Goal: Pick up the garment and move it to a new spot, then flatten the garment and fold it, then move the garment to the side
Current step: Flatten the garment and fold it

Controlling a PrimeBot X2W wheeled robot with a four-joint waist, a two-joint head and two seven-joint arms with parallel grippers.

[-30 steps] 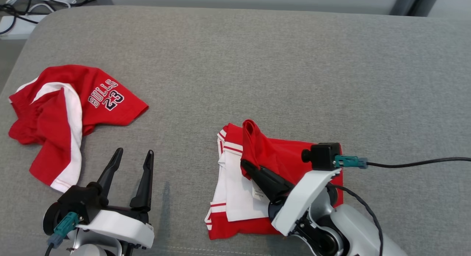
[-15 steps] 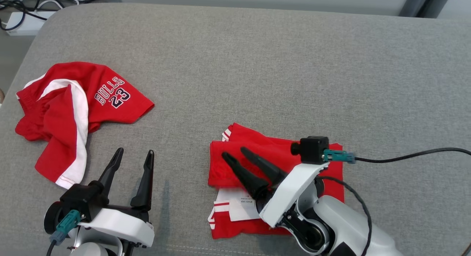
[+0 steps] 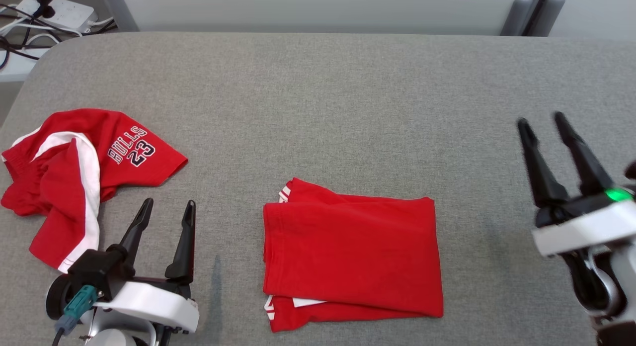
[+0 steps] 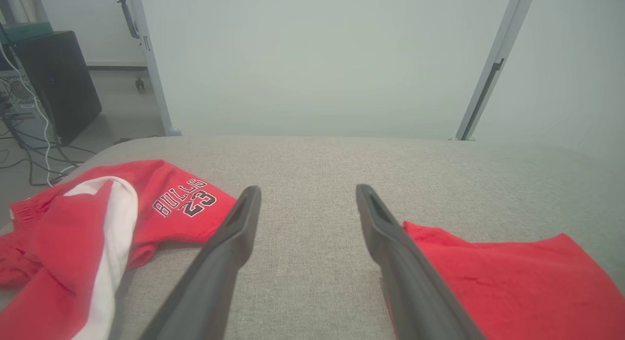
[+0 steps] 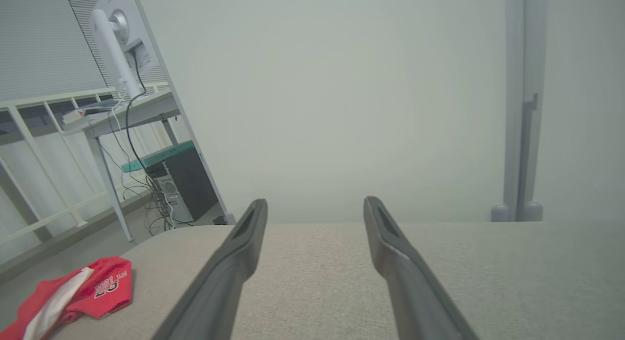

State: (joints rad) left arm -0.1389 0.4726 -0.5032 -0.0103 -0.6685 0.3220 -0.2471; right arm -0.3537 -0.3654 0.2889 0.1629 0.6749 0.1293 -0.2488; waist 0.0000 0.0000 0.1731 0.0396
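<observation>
Right gripper (image 3: 540, 120) has let go of the folded red garment (image 3: 353, 246) and pulled clear. I read its jaws as spread wide and empty, with the garment flat on the grey surface (image 3: 348, 112) well to its left. Left gripper (image 3: 169, 203): equally wide, holding nothing. The garment is near on its right, and a crumpled Bulls 23 piece (image 3: 59, 172) lies just to its left.

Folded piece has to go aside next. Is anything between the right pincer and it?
Nothing visible. Only bare grey surface lies between the open right pincer and the folded garment. The crumpled Bulls garment sits far off on the left side, beyond the left pincer.
</observation>
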